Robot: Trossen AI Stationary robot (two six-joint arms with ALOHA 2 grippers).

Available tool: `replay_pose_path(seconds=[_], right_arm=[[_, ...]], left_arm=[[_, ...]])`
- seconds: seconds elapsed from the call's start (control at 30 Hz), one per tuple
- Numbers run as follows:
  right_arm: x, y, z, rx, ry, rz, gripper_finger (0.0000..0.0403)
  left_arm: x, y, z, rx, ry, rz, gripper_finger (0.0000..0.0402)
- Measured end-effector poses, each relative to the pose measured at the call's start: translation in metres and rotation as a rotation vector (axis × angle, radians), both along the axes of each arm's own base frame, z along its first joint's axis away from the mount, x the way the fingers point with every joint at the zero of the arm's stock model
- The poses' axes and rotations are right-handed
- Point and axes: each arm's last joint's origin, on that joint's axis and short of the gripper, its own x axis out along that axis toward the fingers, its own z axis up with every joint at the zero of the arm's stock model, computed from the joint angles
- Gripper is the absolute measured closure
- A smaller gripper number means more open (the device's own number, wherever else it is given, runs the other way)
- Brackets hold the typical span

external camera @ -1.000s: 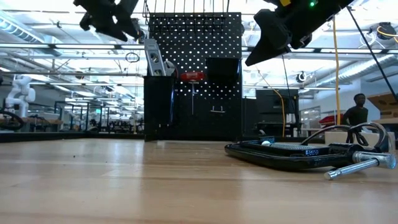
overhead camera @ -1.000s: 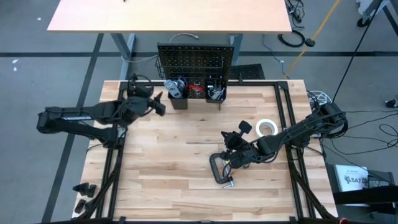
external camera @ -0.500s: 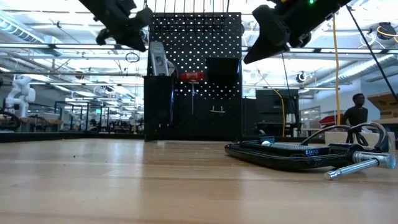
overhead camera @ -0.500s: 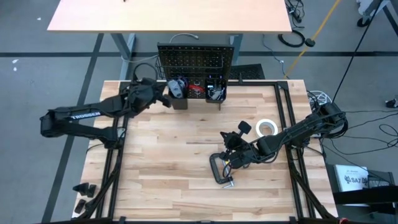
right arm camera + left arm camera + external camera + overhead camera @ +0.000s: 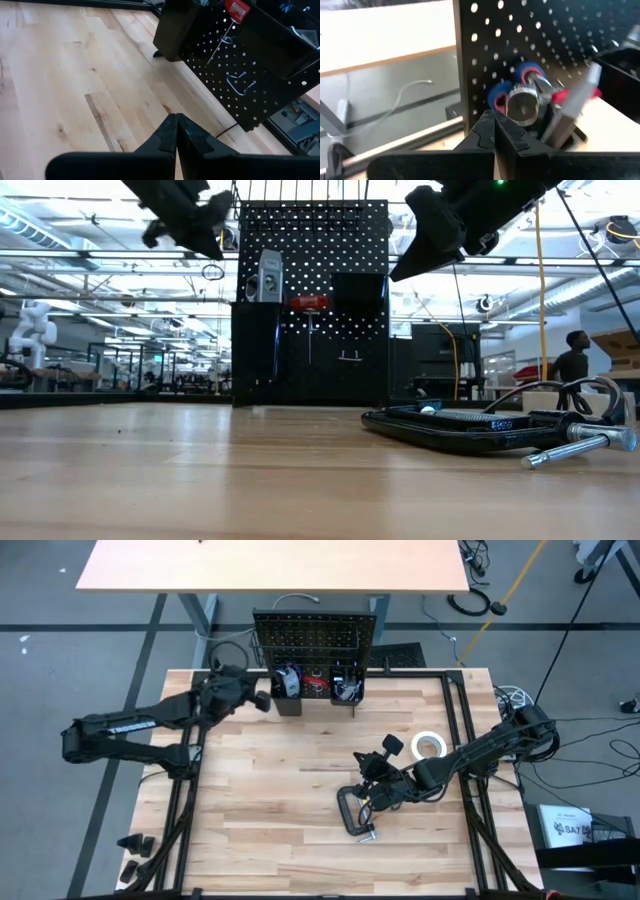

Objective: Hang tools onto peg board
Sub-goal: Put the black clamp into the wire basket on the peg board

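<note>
High view: left gripper (image 5: 262,700) — jaws now pressed together, empty — beside peg board (image 5: 315,637); level (image 5: 269,276) released into bin.

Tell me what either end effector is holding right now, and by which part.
Nothing. Left end effector is shut empty beside the peg board; right end effector is shut empty over the table.

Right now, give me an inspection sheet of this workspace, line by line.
Surface: wooden table, mostly bare.
Job's things: peg board upright at the far edge, tools in its bins; C-clamp and white tape roll lying on the table.
Clutter: a few small black parts at the table's front left corner.
Grippers: left gripper shut, empty, beside the left bin; right gripper shut, empty, above the C-clamp.
Cables: bundle at the table's right edge; more on the floor.
Surroundings: second table behind; a person far off.
</note>
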Motion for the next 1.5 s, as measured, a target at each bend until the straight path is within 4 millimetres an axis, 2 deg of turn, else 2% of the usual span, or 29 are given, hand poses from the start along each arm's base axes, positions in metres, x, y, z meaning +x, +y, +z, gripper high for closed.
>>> replay_pose_path(seconds=[0.17,0.3,0.43,0.53,0.77,0.9,1.0,1.17,1.27,1.4,1.5], right_arm=[[0.002,0.000,0.000,0.038,0.017,0.051,0.0403],[0.009,0.002,0.002,0.142,0.030,0.202,0.0403],[0.015,0.005,0.006,0.224,-0.008,0.326,0.0403],[0.017,0.007,0.008,0.269,-0.038,0.353,0.0403],[0.014,0.011,0.003,0.523,-0.040,0.352,0.0403],[0.010,0.015,-0.002,0.685,0.006,0.332,0.0403],[0.003,0.021,-0.006,0.752,0.054,0.293,0.0403],[-0.007,0.021,-0.014,0.833,0.102,0.121,0.0403],[-0.012,0.019,-0.018,0.879,0.117,0.022,0.0403],[-0.011,0.020,-0.018,0.920,0.127,0.034,0.0396],[-0.011,0.021,-0.018,0.952,0.135,0.028,0.0370]], left_arm=[[-0.021,-0.018,0.004,-0.094,0.007,-0.129,0.0402],[-0.024,-0.036,-0.005,-0.229,0.045,-0.346,0.0402],[-0.013,-0.059,-0.028,-0.358,0.052,-0.647,0.0402],[-0.007,-0.078,-0.045,-0.375,0.022,-0.844,0.0402],[-0.004,-0.111,-0.080,-0.325,-0.133,-1.081,0.0402],[-0.008,-0.119,-0.095,-0.319,-0.183,-1.132,0.0402],[-0.009,-0.119,-0.101,-0.347,-0.182,-1.066,0.0402],[-0.010,-0.115,-0.105,-0.338,-0.177,-0.927,0.0402],[-0.009,-0.114,-0.106,-0.292,-0.150,-0.912,0.0402],[-0.008,-0.112,-0.106,-0.221,-0.140,-0.847,0.0402],[-0.006,-0.111,-0.108,-0.228,-0.141,-0.825,0.0402]])
